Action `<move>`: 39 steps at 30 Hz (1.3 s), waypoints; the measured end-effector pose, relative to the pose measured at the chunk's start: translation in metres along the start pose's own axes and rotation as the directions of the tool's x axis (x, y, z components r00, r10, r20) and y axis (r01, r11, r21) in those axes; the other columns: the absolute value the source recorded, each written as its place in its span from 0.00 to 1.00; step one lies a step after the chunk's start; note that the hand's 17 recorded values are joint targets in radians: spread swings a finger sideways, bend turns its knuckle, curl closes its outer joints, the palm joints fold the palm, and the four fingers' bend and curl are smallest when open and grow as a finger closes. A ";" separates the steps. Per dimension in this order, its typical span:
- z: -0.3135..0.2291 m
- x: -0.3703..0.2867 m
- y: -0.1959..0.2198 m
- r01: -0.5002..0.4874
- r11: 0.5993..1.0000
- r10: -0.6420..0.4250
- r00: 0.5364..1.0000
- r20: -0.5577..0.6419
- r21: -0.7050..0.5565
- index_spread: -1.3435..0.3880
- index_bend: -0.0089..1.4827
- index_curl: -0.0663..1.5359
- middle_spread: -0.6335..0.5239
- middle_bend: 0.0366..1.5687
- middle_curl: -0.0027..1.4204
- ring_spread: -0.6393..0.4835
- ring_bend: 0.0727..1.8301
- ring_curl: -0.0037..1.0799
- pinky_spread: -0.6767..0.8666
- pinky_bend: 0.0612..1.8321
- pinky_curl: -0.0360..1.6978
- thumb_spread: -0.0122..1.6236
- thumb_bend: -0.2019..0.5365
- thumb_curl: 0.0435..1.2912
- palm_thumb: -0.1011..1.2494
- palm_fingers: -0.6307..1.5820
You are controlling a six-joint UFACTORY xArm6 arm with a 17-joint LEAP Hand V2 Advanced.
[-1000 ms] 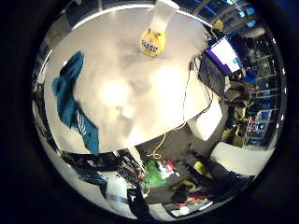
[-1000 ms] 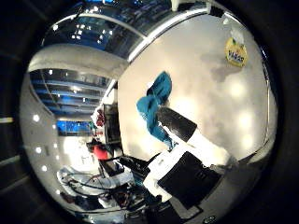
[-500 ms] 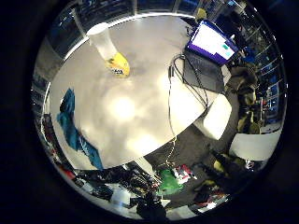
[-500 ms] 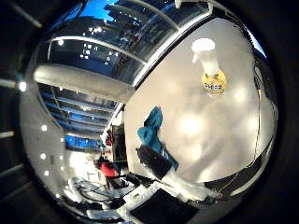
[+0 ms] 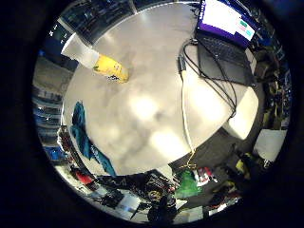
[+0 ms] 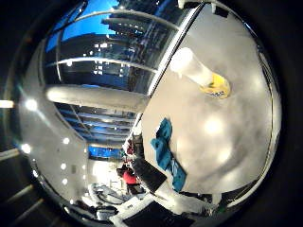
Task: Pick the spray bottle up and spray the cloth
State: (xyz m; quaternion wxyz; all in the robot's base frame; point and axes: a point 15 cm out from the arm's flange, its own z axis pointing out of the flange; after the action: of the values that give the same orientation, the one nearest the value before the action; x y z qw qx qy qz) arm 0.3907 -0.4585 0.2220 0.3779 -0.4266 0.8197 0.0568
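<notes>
The spray bottle point(image 5: 101, 63) has a white top and a yellow-labelled body and stands on the pale table point(image 5: 152, 109). It also shows in the right thumb side palm view point(image 6: 200, 75). The teal cloth point(image 5: 80, 135) lies crumpled near the table's edge, well away from the bottle; the right thumb side palm view shows it too point(image 6: 165, 145).
An open laptop point(image 5: 226, 21) sits on the table's far side, with a cable point(image 5: 186, 95) running from it across the table and over the edge. Cluttered items, one green point(image 5: 185, 182), lie on the floor beyond the table.
Both pictures have shifted, so the camera has moved. The bottle now looks larger in the right thumb side palm view. The bottle and cloth keep their places on the table.
</notes>
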 end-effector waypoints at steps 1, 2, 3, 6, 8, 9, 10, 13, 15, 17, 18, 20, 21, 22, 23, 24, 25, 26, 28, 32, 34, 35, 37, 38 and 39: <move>0.004 0.002 0.000 -0.003 1.000 0.003 1.000 0.013 0.001 0.64 0.10 0.19 0.60 0.14 0.25 0.71 0.17 0.24 0.69 0.24 0.20 0.60 0.23 0.19 0.34 0.31; 0.007 0.003 0.000 -0.008 1.000 0.008 1.000 0.023 0.002 0.64 0.10 0.19 0.60 0.14 0.25 0.71 0.17 0.24 0.69 0.24 0.20 0.60 0.23 0.19 0.34 0.31; 0.010 0.003 0.000 -0.012 1.000 0.012 0.999 0.034 0.007 0.64 0.10 0.19 0.60 0.14 0.25 0.71 0.17 0.24 0.69 0.24 0.20 0.60 0.23 0.19 0.34 0.31; 0.016 0.004 -0.002 -0.024 1.000 0.024 0.998 0.059 0.015 0.64 0.10 0.19 0.61 0.14 0.25 0.71 0.17 0.24 0.69 0.24 0.20 0.60 0.24 0.19 0.35 0.31; 0.022 0.003 -0.003 -0.023 1.000 0.022 0.997 0.071 0.013 0.64 0.10 0.19 0.61 0.14 0.25 0.71 0.17 0.24 0.69 0.24 0.20 0.60 0.24 0.19 0.35 0.31; 0.023 0.002 -0.003 -0.019 1.000 0.018 0.997 0.072 0.013 0.64 0.10 0.19 0.61 0.15 0.25 0.71 0.17 0.24 0.69 0.24 0.20 0.60 0.24 0.19 0.35 0.31; 0.025 0.001 -0.005 -0.016 1.000 0.014 0.997 0.076 0.016 0.64 0.10 0.19 0.61 0.15 0.25 0.71 0.17 0.24 0.69 0.24 0.20 0.60 0.24 0.19 0.35 0.31; 0.032 -0.001 -0.009 -0.007 1.000 0.004 0.996 0.092 0.029 0.64 0.10 0.19 0.61 0.15 0.25 0.71 0.17 0.24 0.69 0.24 0.20 0.60 0.24 0.19 0.36 0.31; 0.033 -0.001 -0.014 -0.011 0.999 0.006 0.995 0.098 0.048 0.65 0.10 0.20 0.61 0.15 0.25 0.71 0.17 0.24 0.69 0.24 0.20 0.60 0.24 0.19 0.36 0.31; 0.036 0.001 -0.019 -0.010 0.998 0.003 0.995 0.097 0.068 0.65 0.10 0.20 0.61 0.15 0.25 0.71 0.17 0.24 0.69 0.24 0.20 0.60 0.24 0.19 0.36 0.31; 0.038 0.002 -0.022 -0.005 0.997 -0.002 0.995 0.095 0.077 0.65 0.10 0.20 0.61 0.15 0.25 0.71 0.17 0.24 0.69 0.24 0.20 0.60 0.24 0.19 0.36 0.31; 0.041 0.004 -0.026 -0.003 0.996 -0.005 0.996 0.088 0.091 0.65 0.10 0.20 0.61 0.15 0.25 0.71 0.17 0.24 0.69 0.24 0.19 0.61 0.24 0.19 0.36 0.32; 0.044 0.007 -0.029 -0.006 0.995 -0.002 0.997 0.081 0.099 0.65 0.10 0.20 0.61 0.15 0.25 0.71 0.17 0.24 0.69 0.23 0.19 0.61 0.24 0.19 0.37 0.32; 0.047 0.011 -0.030 -0.010 0.994 0.002 0.997 0.075 0.107 0.65 0.11 0.20 0.61 0.15 0.25 0.71 0.17 0.24 0.69 0.23 0.19 0.61 0.24 0.19 0.37 0.32; 0.049 0.013 -0.033 -0.012 0.993 0.004 0.997 0.071 0.114 0.65 0.10 0.20 0.61 0.15 0.25 0.71 0.17 0.24 0.69 0.23 0.19 0.61 0.24 0.19 0.37 0.32; 0.053 0.016 -0.034 -0.017 0.993 0.009 0.998 0.069 0.119 0.65 0.11 0.20 0.61 0.15 0.25 0.71 0.17 0.24 0.69 0.23 0.19 0.61 0.24 0.19 0.37 0.32; 0.055 0.018 -0.035 -0.023 0.992 0.014 0.997 0.069 0.123 0.65 0.11 0.20 0.61 0.15 0.25 0.71 0.17 0.24 0.69 0.23 0.19 0.61 0.24 0.19 0.37 0.32; 0.058 0.020 -0.037 -0.028 0.991 0.019 0.997 0.070 0.131 0.65 0.11 0.20 0.61 0.15 0.25 0.71 0.17 0.24 0.69 0.23 0.19 0.61 0.24 0.19 0.37 0.32; 0.062 0.024 -0.040 -0.036 0.989 0.027 0.997 0.066 0.144 0.66 0.11 0.20 0.61 0.15 0.25 0.71 0.18 0.24 0.69 0.23 0.19 0.61 0.24 0.19 0.37 0.33; 0.070 0.037 -0.045 -0.048 0.985 0.042 0.998 0.044 0.168 0.66 0.11 0.20 0.62 0.15 0.25 0.71 0.18 0.24 0.70 0.22 0.19 0.61 0.24 0.19 0.38 0.33; 0.073 0.042 -0.048 -0.055 0.981 0.049 0.998 0.036 0.184 0.66 0.11 0.20 0.62 0.15 0.25 0.71 0.18 0.24 0.70 0.23 0.19 0.61 0.24 0.19 0.38 0.33; 0.076 0.042 -0.048 -0.054 0.981 0.048 0.998 0.037 0.184 0.66 0.11 0.20 0.62 0.14 0.25 0.71 0.18 0.24 0.70 0.23 0.19 0.61 0.24 0.19 0.38 0.33; 0.079 0.042 -0.049 -0.048 0.982 0.043 0.998 0.034 0.183 0.66 0.10 0.20 0.62 0.15 0.25 0.71 0.18 0.24 0.70 0.22 0.19 0.61 0.24 0.19 0.38 0.33; 0.080 0.043 -0.049 -0.046 0.982 0.041 0.999 0.031 0.185 0.66 0.10 0.20 0.62 0.15 0.25 0.70 0.18 0.24 0.70 0.22 0.19 0.61 0.24 0.19 0.38 0.34; 0.081 0.044 -0.050 -0.043 0.982 0.038 0.999 0.028 0.186 0.66 0.10 0.20 0.62 0.15 0.25 0.70 0.18 0.24 0.70 0.22 0.19 0.61 0.24 0.19 0.38 0.34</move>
State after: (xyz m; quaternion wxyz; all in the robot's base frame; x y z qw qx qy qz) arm 0.4590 -0.4847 0.1466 0.4251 -0.3718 0.8253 -0.0074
